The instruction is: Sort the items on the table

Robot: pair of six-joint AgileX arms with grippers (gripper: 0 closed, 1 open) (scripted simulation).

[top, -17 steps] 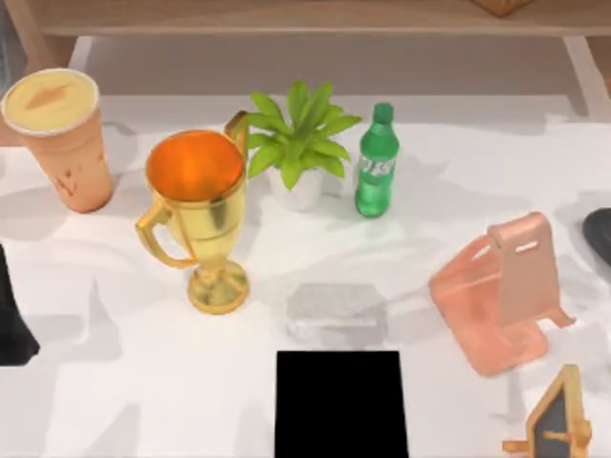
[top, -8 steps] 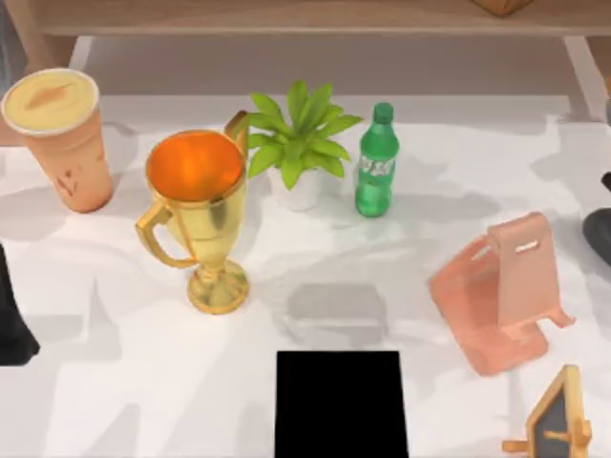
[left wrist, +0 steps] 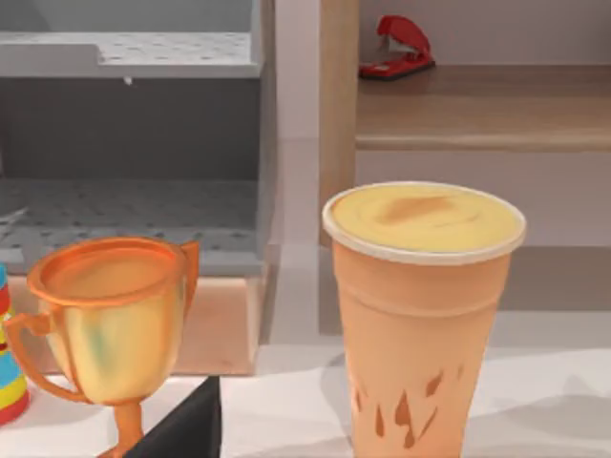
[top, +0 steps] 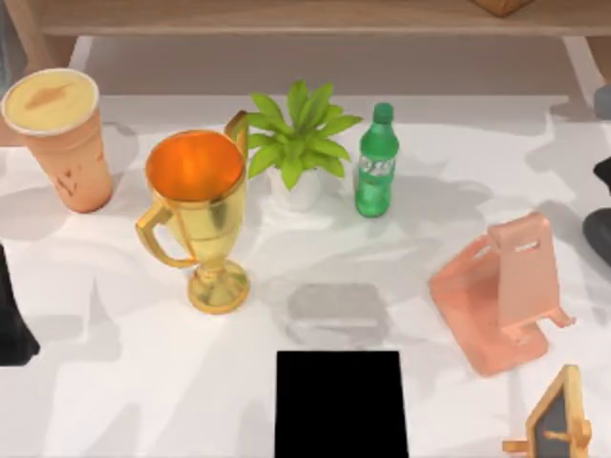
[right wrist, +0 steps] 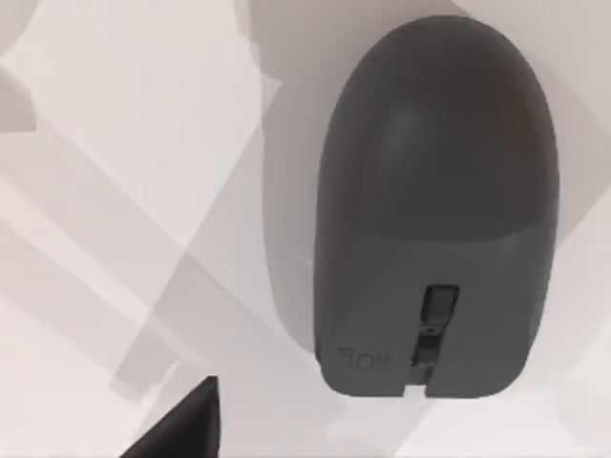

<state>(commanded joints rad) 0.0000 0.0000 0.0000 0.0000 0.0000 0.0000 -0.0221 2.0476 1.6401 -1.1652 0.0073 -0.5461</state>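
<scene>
At the right edge of the counter (top: 449, 181), the right arm hung above the mouse (right wrist: 434, 205), its fingers' state unclear, so reaching seemed underway; next, lowering and grasping.

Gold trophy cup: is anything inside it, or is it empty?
Looking down in the top view, the gold trophy cup shows a bare, glossy orange interior with nothing resting in it. The very bottom of the bowl is partly hidden by the near rim, so a small item there cannot be excluded.

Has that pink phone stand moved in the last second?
No. The pink phone stand sits at the same place beside the green bottle in the top view.
</scene>
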